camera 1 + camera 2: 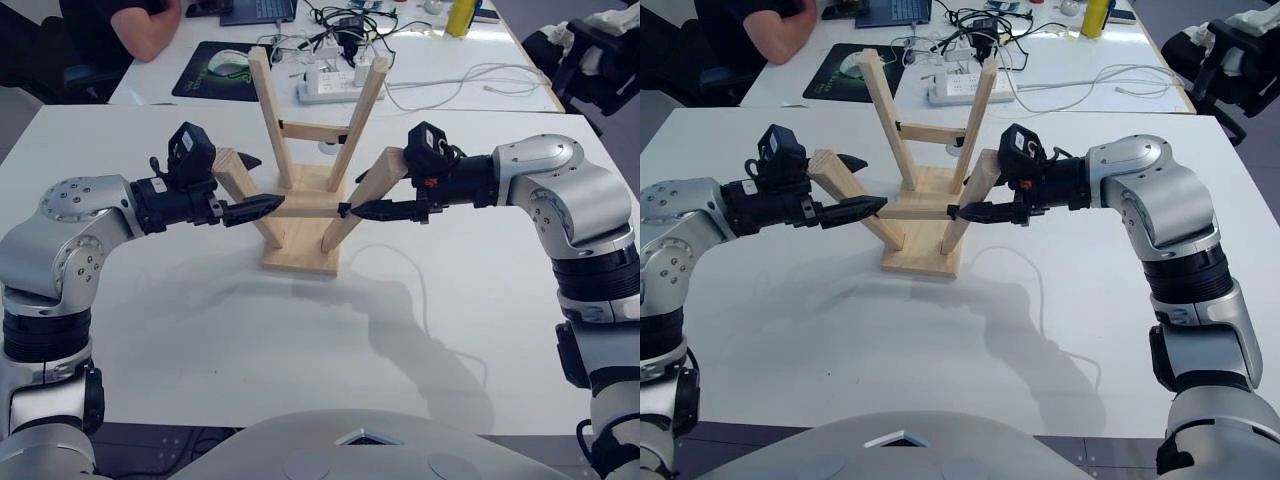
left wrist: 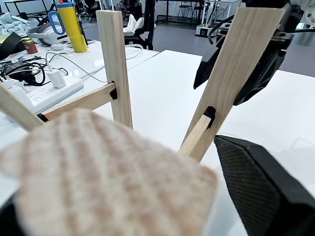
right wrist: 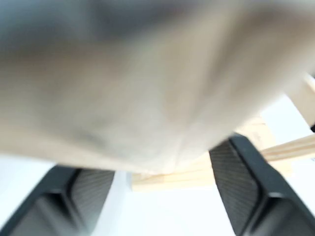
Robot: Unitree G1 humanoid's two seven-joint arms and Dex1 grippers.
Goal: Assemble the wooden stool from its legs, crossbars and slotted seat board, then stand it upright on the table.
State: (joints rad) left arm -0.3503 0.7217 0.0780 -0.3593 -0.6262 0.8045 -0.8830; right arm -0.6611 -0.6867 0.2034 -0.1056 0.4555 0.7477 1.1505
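The wooden stool lies upside down mid-table, its seat board (image 1: 300,262) flat on the top and its legs pointing up. The two far legs (image 1: 270,110) are joined by a crossbar (image 1: 315,131). A second crossbar (image 1: 305,208) runs between the two near legs. My left gripper (image 1: 250,185) is shut on the near left leg (image 1: 228,170), one finger above it and one below. From the other side my right gripper (image 1: 360,206) is shut on the near right leg (image 1: 385,170). The left wrist view shows that right leg (image 2: 231,73) with the crossbar end in its slot.
A thin shadow lies on the table right of the stool. On the table behind are a power strip (image 1: 335,85), tangled cords, a dark mouse pad (image 1: 215,70) and a yellow bottle (image 1: 460,15). A person's arm (image 1: 150,35) rests there.
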